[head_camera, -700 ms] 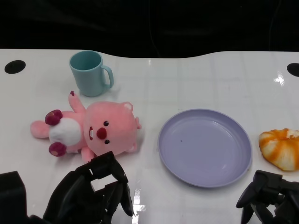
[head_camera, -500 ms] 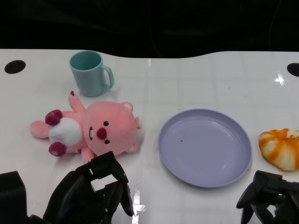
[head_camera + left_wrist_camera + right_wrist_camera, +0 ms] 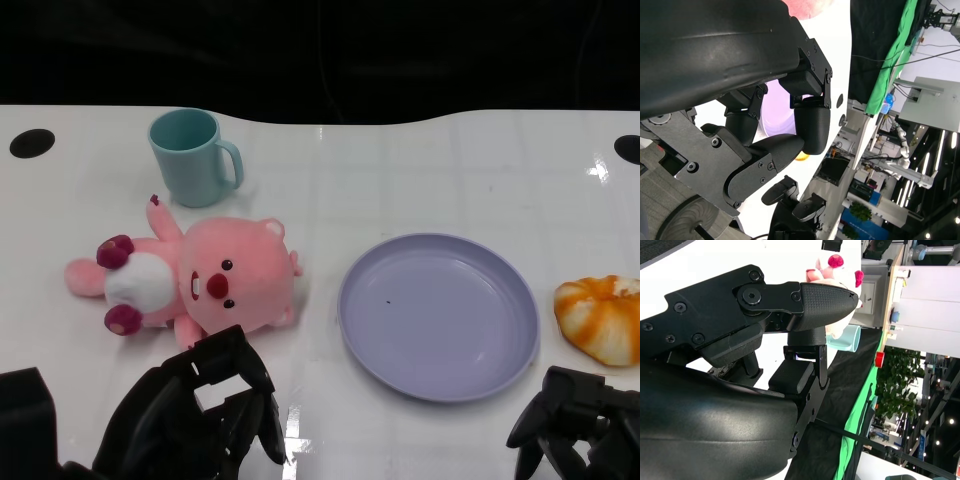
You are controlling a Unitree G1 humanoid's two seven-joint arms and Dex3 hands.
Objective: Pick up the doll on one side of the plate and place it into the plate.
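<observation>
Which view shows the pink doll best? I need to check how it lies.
The head view: the pink doll lies whole and unobstructed left of the plate. The right wrist view shows part of it behind fingers; the left wrist view only a pink sliver.

text: none readable | labels: none | numbers: none

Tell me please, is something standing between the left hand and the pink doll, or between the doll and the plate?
Nothing visible does. The left hand sits just in front of the pink doll, with bare table between the doll and the purple plate. The teal mug stands behind the doll.
</observation>
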